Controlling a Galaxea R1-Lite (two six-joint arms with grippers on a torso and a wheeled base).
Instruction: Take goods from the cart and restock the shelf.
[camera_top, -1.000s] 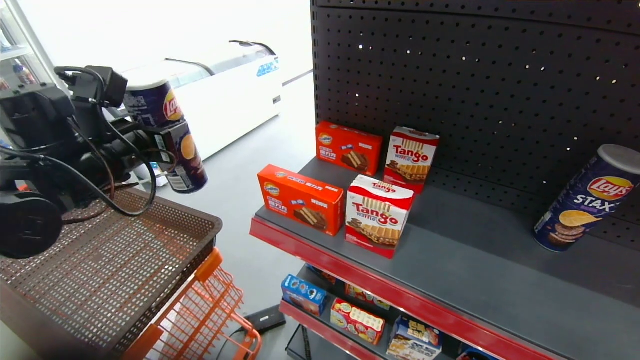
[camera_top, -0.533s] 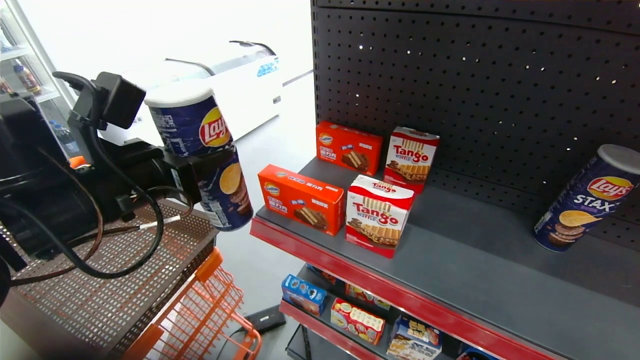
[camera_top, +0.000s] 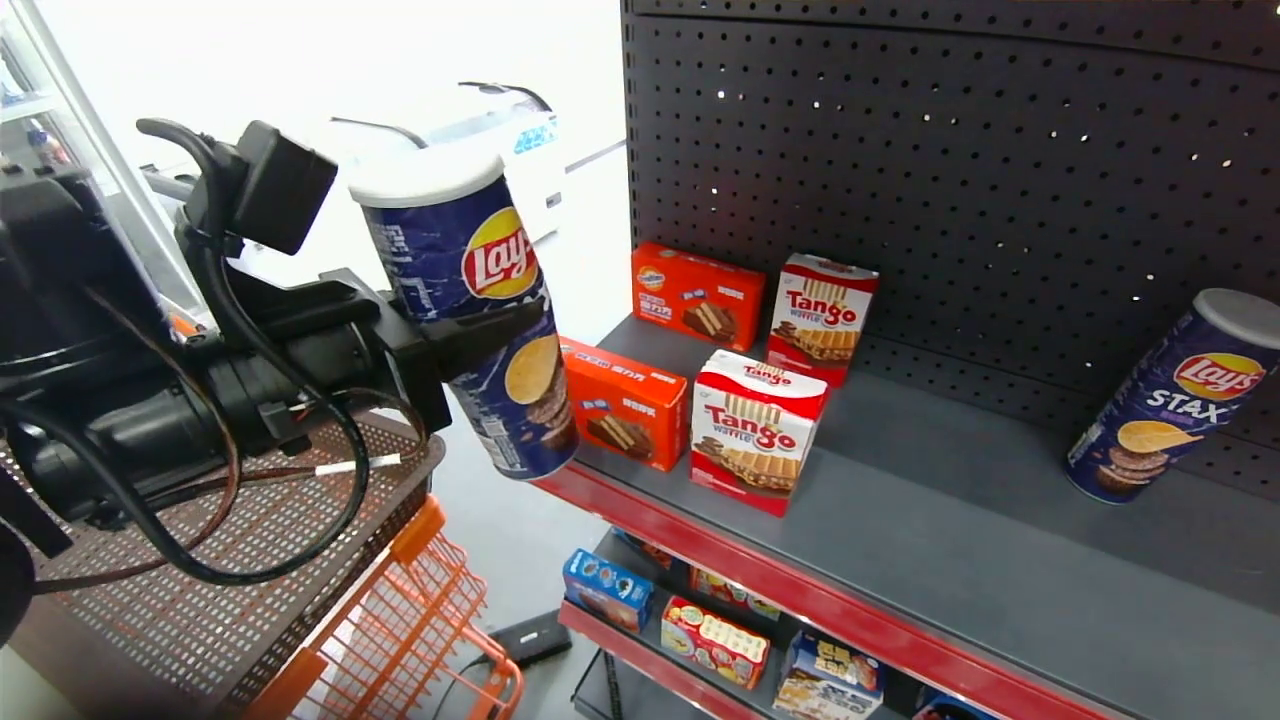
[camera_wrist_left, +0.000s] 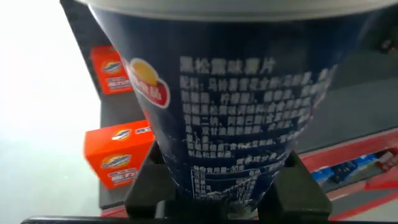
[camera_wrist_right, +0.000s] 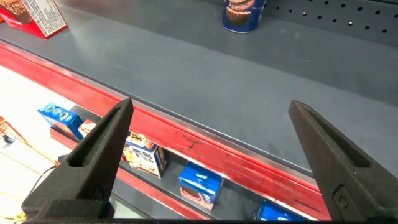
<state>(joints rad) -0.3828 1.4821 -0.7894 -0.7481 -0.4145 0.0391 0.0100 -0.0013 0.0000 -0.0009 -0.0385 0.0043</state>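
Front orange box (camera_top: 625, 405): left end hidden behind the held chips can (camera_top: 470, 300). Lower-shelf packets (camera_top: 825, 680): cut off by the frame edge. Far chips can (camera_wrist_right: 244, 14), right wrist view: upper part cut off.

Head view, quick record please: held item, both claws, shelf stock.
held item: chip can, lid up, in the air at the left end of the shelf
left claw: shut on chip can
right claw: open, empty, above the shelf front
shelf stock: two orange boxes, two wafer boxes, second can far right
cart basket: under left arm
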